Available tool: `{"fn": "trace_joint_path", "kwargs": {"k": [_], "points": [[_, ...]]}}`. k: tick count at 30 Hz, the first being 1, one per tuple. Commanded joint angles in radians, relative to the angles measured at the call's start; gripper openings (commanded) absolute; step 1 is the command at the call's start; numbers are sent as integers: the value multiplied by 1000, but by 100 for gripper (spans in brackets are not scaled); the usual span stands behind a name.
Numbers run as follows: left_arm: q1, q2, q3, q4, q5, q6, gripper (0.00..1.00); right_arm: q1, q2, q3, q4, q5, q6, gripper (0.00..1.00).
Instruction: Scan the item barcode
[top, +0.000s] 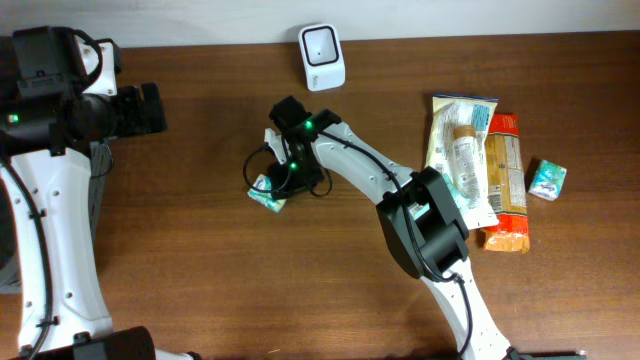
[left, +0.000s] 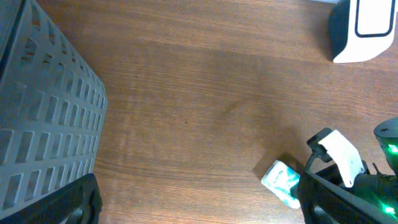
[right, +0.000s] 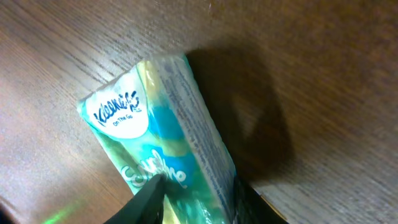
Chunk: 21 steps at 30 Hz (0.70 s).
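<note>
A small teal and white Kleenex tissue pack (top: 268, 194) lies on the wooden table left of centre. It shows in the left wrist view (left: 281, 182) and fills the right wrist view (right: 155, 130). My right gripper (top: 285, 185) reaches down over it, and its two dark fingers are still closing at the pack's end. The white barcode scanner (top: 322, 57) stands at the table's far edge, also visible at the top right (left: 364, 28). My left gripper (top: 150, 108) is open and empty, far to the left (left: 199, 202).
Snack packages (top: 462, 155), an orange packet (top: 505, 180) and another small tissue pack (top: 547, 179) lie at the right. A grey slotted basket (left: 43, 124) stands at the left beside my left arm.
</note>
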<state>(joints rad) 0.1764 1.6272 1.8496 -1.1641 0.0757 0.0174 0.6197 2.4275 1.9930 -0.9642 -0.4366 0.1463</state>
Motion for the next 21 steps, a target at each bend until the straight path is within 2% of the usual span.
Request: {"fn": "trace_joint_path", "kwargs": {"k": [1, 7, 8, 11, 16, 21], "points": [[6, -5, 7, -1, 7, -3, 99, -4, 16, -9, -5, -32, -7, 34], [6, -5, 7, -1, 7, -3, 99, -4, 16, -9, -4, -35, -7, 34], [6, -5, 7, -1, 7, -2, 99, -4, 16, -9, -4, -35, -7, 30], [6, -5, 7, -1, 7, -3, 99, -4, 16, -9, -6, -35, 2, 5], [6, -5, 7, -1, 7, -3, 99, -23, -5, 9, -60, -141, 19, 4], [6, -5, 7, -1, 7, -2, 99, -133, -157, 38, -166, -412, -5, 4]]}}
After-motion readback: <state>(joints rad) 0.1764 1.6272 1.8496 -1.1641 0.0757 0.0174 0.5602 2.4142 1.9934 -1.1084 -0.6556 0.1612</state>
